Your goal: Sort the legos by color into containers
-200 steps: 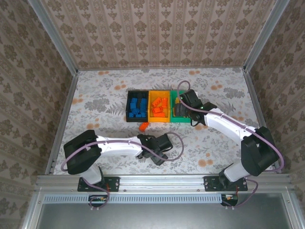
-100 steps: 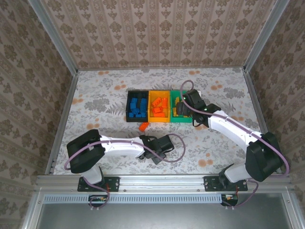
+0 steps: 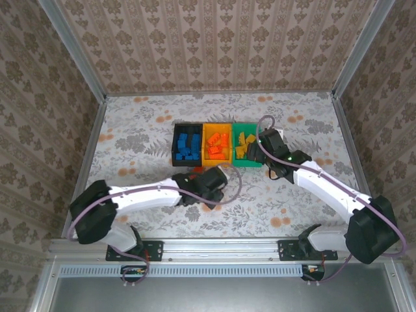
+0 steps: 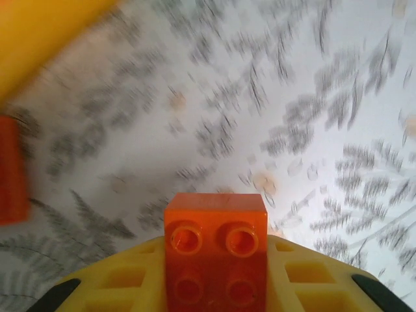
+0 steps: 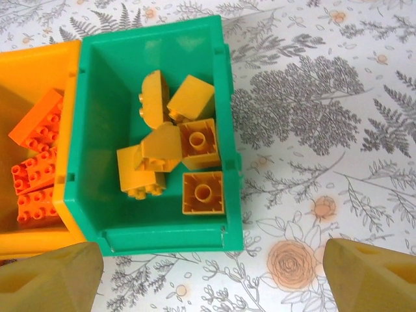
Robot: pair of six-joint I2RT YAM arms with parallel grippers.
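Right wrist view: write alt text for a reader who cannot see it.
A green bin seen from above holds several yellow-orange bricks on a floral table. A yellow-orange bin touching its left side holds red-orange bricks. The right claw is open, its two tan fingertips at the bottom corners.

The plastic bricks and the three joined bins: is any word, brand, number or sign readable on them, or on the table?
No text can be read anywhere.
Red-orange plastic brick, left wrist view: studs show rings, any lettering too blurred.
Yellow-orange plastic bricks in the green plastic bin: no lettering legible.
Flower-patterned table cover: pattern alone, no words.
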